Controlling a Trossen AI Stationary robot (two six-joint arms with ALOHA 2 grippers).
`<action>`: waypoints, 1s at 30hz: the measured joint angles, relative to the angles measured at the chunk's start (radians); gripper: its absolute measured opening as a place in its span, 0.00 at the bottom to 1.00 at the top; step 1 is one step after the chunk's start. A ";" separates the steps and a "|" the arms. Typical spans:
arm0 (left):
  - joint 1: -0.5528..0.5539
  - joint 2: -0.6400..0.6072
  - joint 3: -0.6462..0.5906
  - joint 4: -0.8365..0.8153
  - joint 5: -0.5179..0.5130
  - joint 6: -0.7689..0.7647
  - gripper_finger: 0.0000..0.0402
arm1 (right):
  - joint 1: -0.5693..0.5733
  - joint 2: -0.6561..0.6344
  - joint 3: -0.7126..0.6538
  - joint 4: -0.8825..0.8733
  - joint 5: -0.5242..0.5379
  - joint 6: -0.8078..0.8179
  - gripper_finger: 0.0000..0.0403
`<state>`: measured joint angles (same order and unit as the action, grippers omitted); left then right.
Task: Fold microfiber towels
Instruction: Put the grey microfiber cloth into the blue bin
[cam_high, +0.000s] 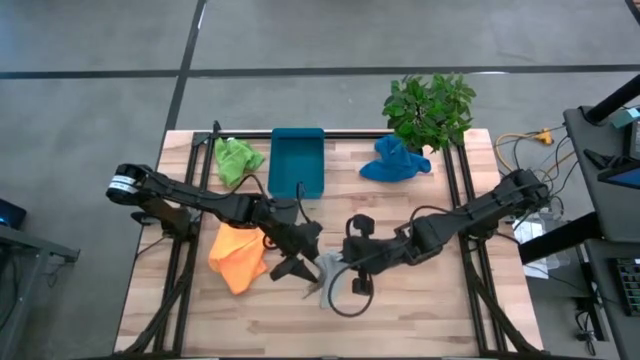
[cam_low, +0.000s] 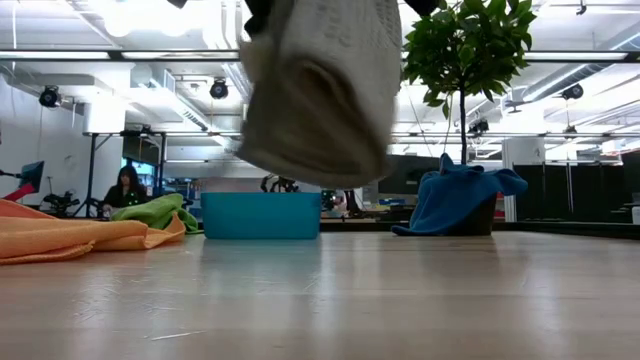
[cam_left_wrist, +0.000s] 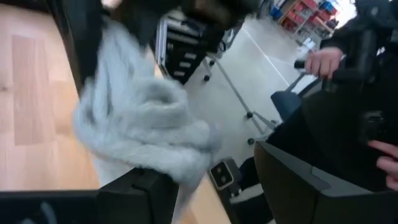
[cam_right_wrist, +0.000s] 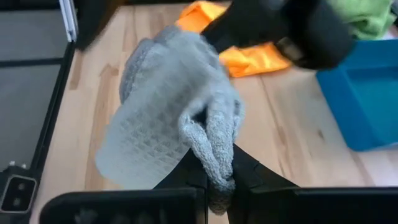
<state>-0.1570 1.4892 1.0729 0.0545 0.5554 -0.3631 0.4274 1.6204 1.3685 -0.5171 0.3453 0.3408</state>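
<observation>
Grey towel (cam_right_wrist: 168, 124) hangs bunched above mid-table, right gripper (cam_right_wrist: 217, 180) pinching a thick fold, left gripper (cam_high: 292, 262) spread beside it, seemingly not gripping; light, floppy, grippy cloth, so best taken at a free corner.

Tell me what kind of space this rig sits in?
Probably a robotics lab or open workshop, not a home. The low view shows an exposed ceiling with strip lights and a person at a workstation behind the wooden table. The high view shows a bare concrete floor around it.
</observation>
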 joint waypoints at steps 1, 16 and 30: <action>0.000 0.000 0.000 0.011 -0.009 0.000 0.47 | 0.005 0.011 0.000 0.001 0.000 0.001 0.03; 0.000 0.002 0.000 0.007 -0.084 -0.025 0.47 | 0.033 0.041 0.000 0.025 0.050 0.053 0.03; 0.000 0.003 -0.066 0.014 -0.133 -0.071 0.47 | 0.070 0.019 0.000 0.029 0.050 0.027 0.03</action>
<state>-0.1566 1.4918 1.0069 0.0689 0.4223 -0.4339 0.4976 1.6390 1.3685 -0.4885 0.3955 0.3673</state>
